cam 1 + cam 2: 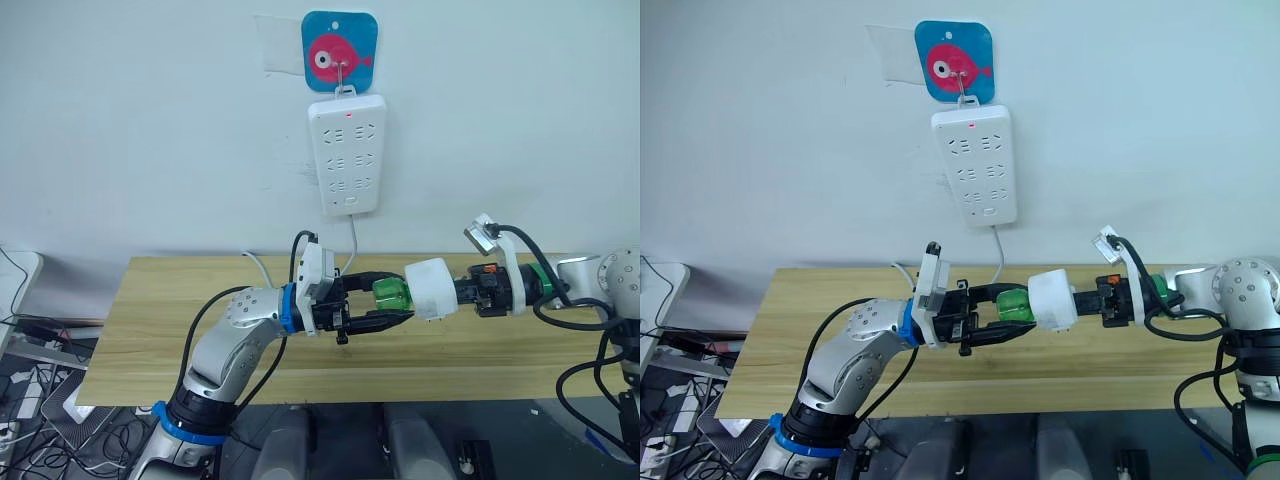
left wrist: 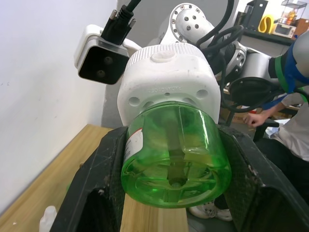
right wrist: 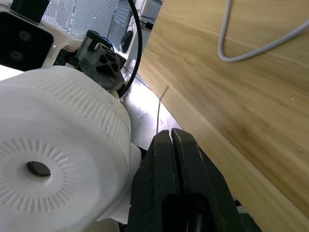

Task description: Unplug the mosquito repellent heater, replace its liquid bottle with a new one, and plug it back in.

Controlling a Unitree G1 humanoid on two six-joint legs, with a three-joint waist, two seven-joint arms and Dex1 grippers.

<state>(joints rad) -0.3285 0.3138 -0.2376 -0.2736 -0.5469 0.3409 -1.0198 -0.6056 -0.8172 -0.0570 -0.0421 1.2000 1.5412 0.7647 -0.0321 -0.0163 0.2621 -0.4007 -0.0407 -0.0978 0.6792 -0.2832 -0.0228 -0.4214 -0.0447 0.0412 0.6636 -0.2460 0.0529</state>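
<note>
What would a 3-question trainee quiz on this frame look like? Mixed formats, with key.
1. True or false: the mosquito repellent heater is plugged into the power strip.
2. Which gripper clamps the green bottle? A) left B) right
3. Fill in: the bottle and heater are held above the wooden ____.

Key: 1. False; it is held in the air by the left gripper, through the bottle. 2. A, the left gripper. 3. table.

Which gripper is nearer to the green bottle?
Left. The left gripper has its fingers around the green bottle; the right gripper is empty beside the heater on the bottle's far side.
</note>
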